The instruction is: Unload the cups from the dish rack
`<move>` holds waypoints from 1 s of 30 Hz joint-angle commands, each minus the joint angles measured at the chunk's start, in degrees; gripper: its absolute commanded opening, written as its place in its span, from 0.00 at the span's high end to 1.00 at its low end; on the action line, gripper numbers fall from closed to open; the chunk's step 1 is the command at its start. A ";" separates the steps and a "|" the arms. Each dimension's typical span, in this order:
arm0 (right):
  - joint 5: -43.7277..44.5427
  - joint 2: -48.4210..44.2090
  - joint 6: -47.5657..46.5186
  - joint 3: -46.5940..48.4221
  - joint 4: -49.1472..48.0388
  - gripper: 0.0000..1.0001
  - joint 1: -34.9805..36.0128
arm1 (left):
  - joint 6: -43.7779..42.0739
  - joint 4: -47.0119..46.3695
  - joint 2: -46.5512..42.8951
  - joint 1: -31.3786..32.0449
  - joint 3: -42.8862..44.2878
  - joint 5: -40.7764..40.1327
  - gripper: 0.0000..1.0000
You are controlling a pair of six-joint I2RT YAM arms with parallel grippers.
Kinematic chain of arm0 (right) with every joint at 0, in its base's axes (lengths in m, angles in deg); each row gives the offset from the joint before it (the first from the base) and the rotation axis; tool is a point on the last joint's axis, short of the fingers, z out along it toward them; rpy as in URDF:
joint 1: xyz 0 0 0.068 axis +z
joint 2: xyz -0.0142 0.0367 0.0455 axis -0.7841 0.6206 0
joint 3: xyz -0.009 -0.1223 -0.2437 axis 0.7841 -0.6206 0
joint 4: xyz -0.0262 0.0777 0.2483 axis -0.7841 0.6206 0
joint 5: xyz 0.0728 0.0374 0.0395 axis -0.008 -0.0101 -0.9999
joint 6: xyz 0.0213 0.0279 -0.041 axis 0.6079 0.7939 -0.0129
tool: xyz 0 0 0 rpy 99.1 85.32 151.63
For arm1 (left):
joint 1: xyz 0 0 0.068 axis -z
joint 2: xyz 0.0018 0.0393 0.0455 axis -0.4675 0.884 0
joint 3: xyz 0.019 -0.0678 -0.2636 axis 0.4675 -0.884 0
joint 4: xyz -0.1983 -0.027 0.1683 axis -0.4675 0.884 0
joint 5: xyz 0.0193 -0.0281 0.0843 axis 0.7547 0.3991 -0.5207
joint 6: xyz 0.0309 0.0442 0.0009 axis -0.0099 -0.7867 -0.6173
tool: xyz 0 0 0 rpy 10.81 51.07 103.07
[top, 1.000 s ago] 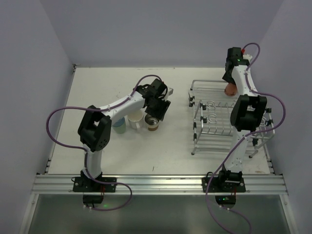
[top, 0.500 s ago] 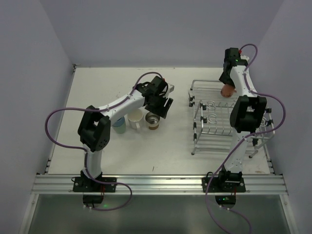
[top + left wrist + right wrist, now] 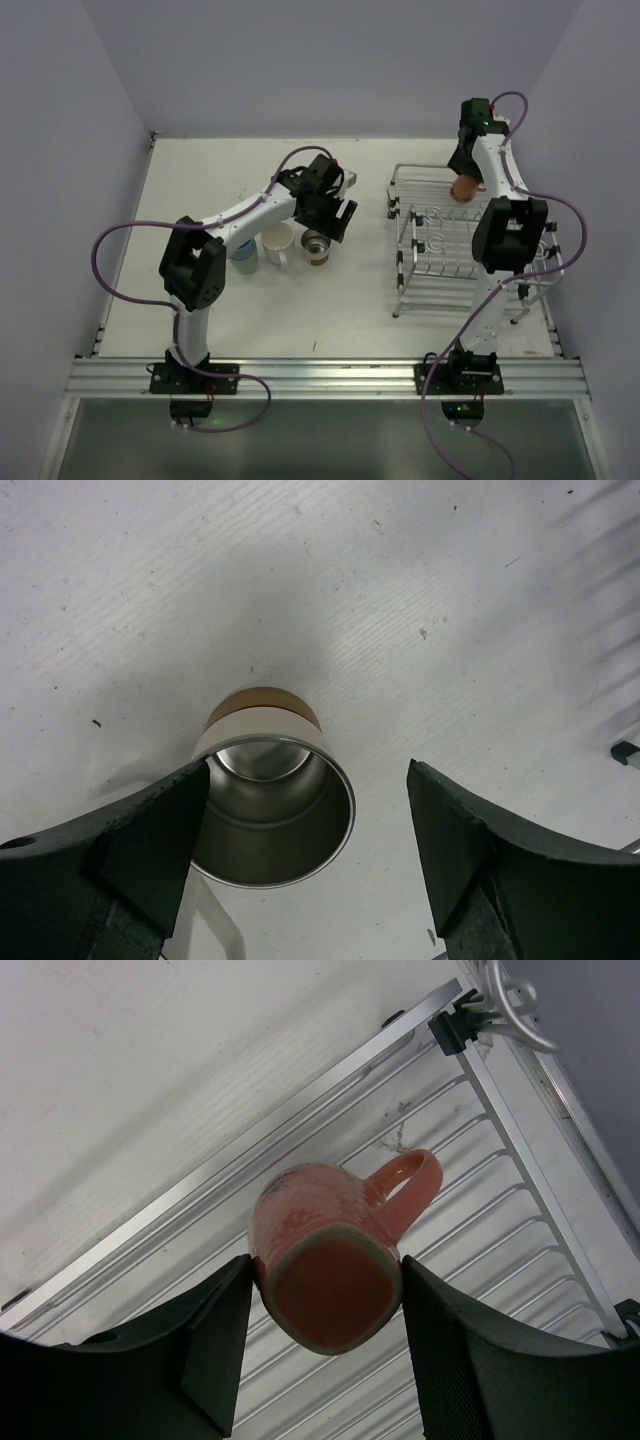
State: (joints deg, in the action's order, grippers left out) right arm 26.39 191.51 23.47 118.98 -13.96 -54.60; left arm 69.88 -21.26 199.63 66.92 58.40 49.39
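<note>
The salmon-pink cup (image 3: 330,1260) is held with its base toward the wrist camera and its mouth turned away; its handle (image 3: 408,1182) points to the upper right. The right tool (image 3: 325,1305) pinches it, one dark finger pressed to each side of its body. It hangs over the far end of the dish rack (image 3: 300,1110), whose silver rail and parallel wires lie below it. From the top view, the rest of the rack appears to hold no other cup, only its spiral loops and rails.

Left of the rack and well apart from it, the cream-tan cup (image 3: 270,815) stands upright on the bench (image 3: 420,570), mouth up, with a shiny metal inside and a tan band at its foot. The left tool (image 3: 308,770) hovers around it with its fingers spread wide; one finger sits just beside the cup's rim, though whether it touches I cannot tell; the other stands clear of it.

In the top view the white cup (image 3: 277,243) stands just left of the cream-tan one. The light blue cup (image 3: 243,254) stands left of that, partly hidden by the left arm (image 3: 250,212). The three form a short row on the bench.
</note>
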 commanded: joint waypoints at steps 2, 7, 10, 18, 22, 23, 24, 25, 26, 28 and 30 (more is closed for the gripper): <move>-0.42 -5.46 0.67 -0.03 0.18 1.00 0.41 | 0.12 -0.21 -2.20 -0.46 2.23 -1.39 0.15; -0.51 -5.99 0.40 -0.03 0.00 1.00 0.50 | 0.21 -0.21 -2.64 -0.46 2.50 -2.35 0.11; -0.95 -6.08 0.49 0.33 0.27 1.00 0.59 | 0.39 -0.13 -2.64 -0.46 2.58 -2.44 0.10; -0.87 -7.66 0.66 -1.43 0.18 1.00 0.94 | 0.91 -0.13 -4.40 -0.20 2.06 -0.95 0.10; -1.04 -8.27 0.75 -1.78 0.09 1.00 1.03 | 1.26 -0.21 -5.37 0.15 2.06 -0.07 0.10; -1.21 -8.36 0.75 -1.87 0.09 1.00 1.03 | 1.44 -0.21 -5.63 0.41 2.23 0.19 0.10; -1.22 -8.54 0.75 -1.87 0.09 1.00 1.03 | 1.44 -0.21 -5.72 0.59 2.32 0.37 0.10; -1.30 -8.54 0.84 -1.87 0.27 1.00 1.03 | 1.44 -0.21 -5.89 0.85 2.58 0.54 0.10; -1.30 -8.54 0.93 -1.87 0.36 1.00 1.03 | 1.35 -0.30 -6.24 0.94 2.67 0.63 0.10; -1.39 -8.98 1.02 -2.13 0.27 1.00 1.03 | 1.35 -0.21 -6.42 1.03 3.02 0.98 0.11; -1.48 -9.15 1.02 -2.49 0.36 1.00 1.03 | 1.44 -0.30 -6.77 1.12 3.55 1.25 0.11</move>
State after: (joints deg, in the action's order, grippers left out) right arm 25.08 187.60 23.71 116.34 -13.15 -53.88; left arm 70.30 -21.18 196.00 67.64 59.10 49.26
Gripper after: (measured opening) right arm 0.599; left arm 0.898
